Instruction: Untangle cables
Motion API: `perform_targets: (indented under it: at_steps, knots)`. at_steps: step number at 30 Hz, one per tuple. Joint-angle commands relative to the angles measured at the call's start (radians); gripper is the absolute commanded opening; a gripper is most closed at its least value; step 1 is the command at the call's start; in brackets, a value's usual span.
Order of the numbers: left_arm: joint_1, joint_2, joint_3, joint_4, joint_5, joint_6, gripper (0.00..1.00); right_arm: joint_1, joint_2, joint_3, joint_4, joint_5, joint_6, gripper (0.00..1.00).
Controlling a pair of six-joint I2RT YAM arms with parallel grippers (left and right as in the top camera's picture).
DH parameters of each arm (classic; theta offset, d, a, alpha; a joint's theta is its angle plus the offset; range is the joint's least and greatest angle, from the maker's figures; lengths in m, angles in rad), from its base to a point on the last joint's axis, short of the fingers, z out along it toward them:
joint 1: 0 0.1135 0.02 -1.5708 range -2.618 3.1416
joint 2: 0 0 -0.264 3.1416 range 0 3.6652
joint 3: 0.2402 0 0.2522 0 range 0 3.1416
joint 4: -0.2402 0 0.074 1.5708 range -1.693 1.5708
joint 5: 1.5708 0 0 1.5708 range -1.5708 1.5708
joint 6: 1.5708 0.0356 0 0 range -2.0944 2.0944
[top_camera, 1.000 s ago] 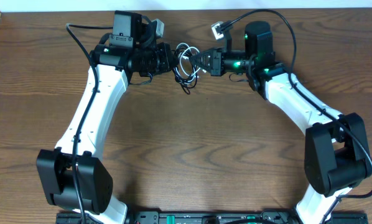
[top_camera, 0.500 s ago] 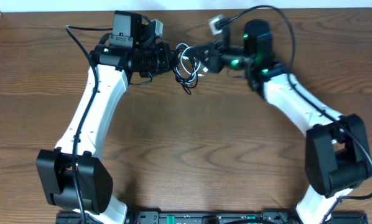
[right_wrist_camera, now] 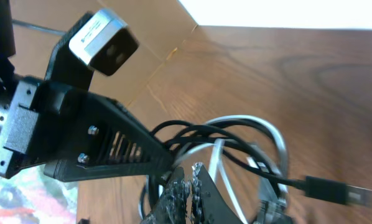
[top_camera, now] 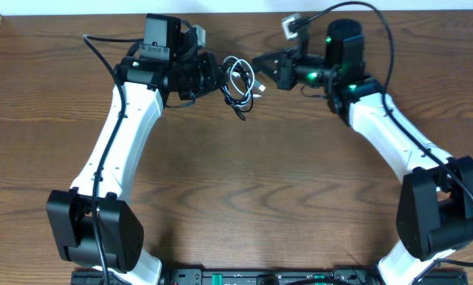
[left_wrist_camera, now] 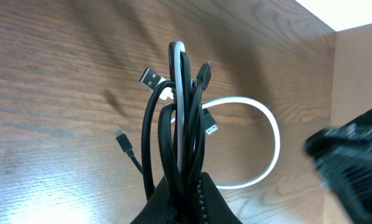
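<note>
My left gripper is clamped on the cables where the black cable and white cable run together, holding the looped bundle well above the table at the 12 o'clock edge of the overhead view. My right gripper has just backed off from the bundle's 3 o'clock side toward its 1 o'clock. Its fingers are together, and I cannot make out any strand pinched between them. The loops look no looser than a second ago, so I judge that pull freed nothing and I need a fresh grasp on a plug end. I see no containers anywhere.
</note>
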Motion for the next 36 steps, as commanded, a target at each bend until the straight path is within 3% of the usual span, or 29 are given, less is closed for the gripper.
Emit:
perform_targets:
  at_steps: [1,9,16,36]
  knots:
    - [-0.01,-0.018,0.0,0.003,-0.001,-0.029,0.08,0.029,-0.011,0.005,-0.029,0.068,-0.026,0.03]
    - [-0.01,-0.018,0.0,0.003,-0.001,-0.029,0.08,0.053,-0.01,0.005,-0.05,0.149,-0.06,0.02]
    - [-0.012,-0.018,0.0,0.002,-0.001,-0.029,0.08,0.026,-0.011,0.005,0.061,0.24,0.076,0.09]
    - [-0.035,-0.018,0.0,0.009,-0.002,-0.034,0.07,0.125,-0.011,0.005,-0.103,0.334,0.069,0.01]
